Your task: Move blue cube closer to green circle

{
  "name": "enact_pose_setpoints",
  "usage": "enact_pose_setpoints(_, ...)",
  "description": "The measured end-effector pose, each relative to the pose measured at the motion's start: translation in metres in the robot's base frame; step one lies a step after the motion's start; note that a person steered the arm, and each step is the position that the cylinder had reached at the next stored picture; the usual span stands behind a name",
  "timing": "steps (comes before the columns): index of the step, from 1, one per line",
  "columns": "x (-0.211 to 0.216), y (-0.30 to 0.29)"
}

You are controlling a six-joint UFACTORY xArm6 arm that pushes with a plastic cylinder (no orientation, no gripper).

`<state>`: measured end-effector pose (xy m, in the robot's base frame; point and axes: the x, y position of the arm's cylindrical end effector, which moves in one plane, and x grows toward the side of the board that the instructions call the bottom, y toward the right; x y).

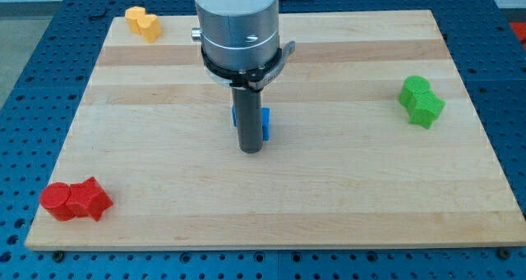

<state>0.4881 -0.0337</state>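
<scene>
Tip: my tip [250, 149] rests on the wooden board [329, 206] near its middle, a little toward the view's left; the arm ends in a plain dark rod, with no fingers to open or close.
Blue cube: the blue cube [265, 122] sits right behind the rod, mostly hidden by it, blue showing on either side; whether they touch I cannot tell.
Arm: the silver arm housing [238, 25] comes down from the view's top edge above the cube.
Green circle: the green circle [415, 89] lies near the board's right edge, well apart from the cube, touching a green star [426, 109] just below it.
Red blocks: a red cylinder [57, 200] and a red star-like block [89, 199] touch at the bottom-left corner.
Yellow blocks: two yellow blocks [142, 22], shapes unclear, sit at the top-left corner.
</scene>
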Motion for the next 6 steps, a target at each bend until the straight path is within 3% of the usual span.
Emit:
enact_pose_setpoints(3,0.006,-0.028)
enact_pose_setpoints(4,0.026,-0.033)
enact_pose_setpoints(6,0.019,-0.091)
